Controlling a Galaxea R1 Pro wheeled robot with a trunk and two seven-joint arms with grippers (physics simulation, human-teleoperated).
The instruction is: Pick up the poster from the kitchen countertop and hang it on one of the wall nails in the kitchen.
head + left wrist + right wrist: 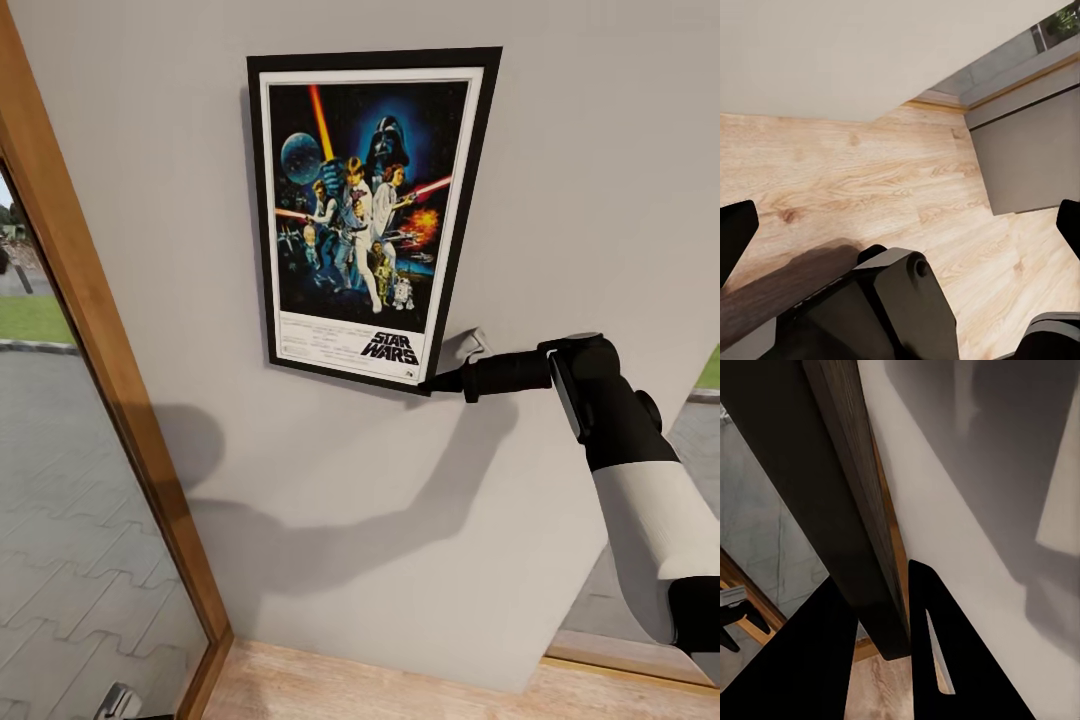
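Head view, right gripper (437, 383) clenched on poster (365, 210) corner against wall (580, 150), left gripper (900, 225) spread apart

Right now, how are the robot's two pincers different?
The right pincer is shut on the poster, pinching its lower corner up against the wall; the left pincer holds nothing. The right one points at the wall, the left one down at the wooden floor. Both have black fingers.
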